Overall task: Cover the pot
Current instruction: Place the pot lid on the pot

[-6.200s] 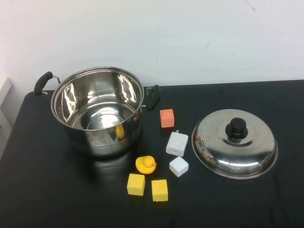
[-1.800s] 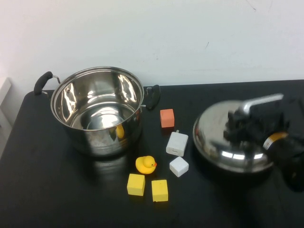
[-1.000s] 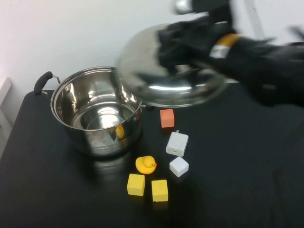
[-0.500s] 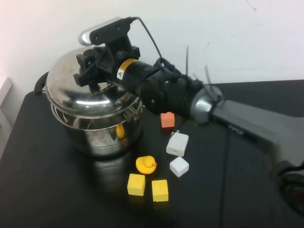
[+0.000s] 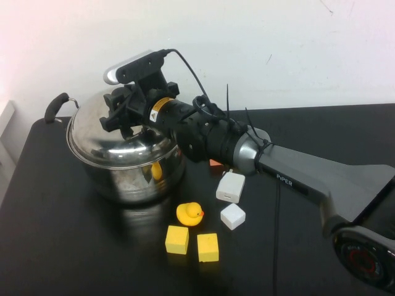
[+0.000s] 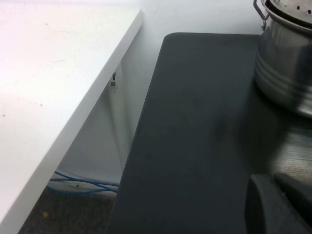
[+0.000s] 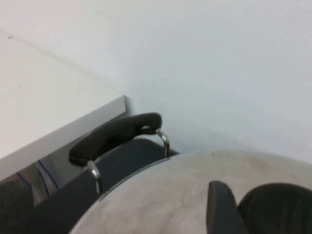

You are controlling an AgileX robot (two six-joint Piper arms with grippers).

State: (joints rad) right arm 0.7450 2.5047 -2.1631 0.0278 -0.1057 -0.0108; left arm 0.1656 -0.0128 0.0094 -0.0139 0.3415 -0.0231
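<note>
**Lid on the pot, right pincer at the knob**

Sitting at the far left of the black table (image 5: 74, 246), the pot (image 5: 133, 176) is a large shiny steel vessel with the domed steel lid (image 5: 105, 145) resting on its rim. One black side handle (image 5: 55, 106) sticks out at its far left. The right wrist view shows that same handle just past the lid's pale curved surface.

Right over the top of the lid is the right pincer (image 5: 125, 116), at the end of the right arm (image 5: 296, 179), which reaches across from the near right of the table to the far left. Its black fingers are together around the lid's knob at the crown of the dome; the knob itself is mostly hidden behind them. A camera bar with a cable sits on top of the wrist.

To the right of the pot, partly under the arm, an orange block (image 5: 215, 163) peeks out. Nearer lie a white charger (image 5: 230, 187) and a small white cube (image 5: 232, 216), close together. A yellow rubber duck (image 5: 189, 214) stands just near of the pot, and two yellow blocks (image 5: 191, 242) sit side by side nearer again.

The left pincer (image 6: 280, 204) shows only as dark shapes in the left wrist view, low over the table's left part, well apart from the pot; its fingers are together.
</note>
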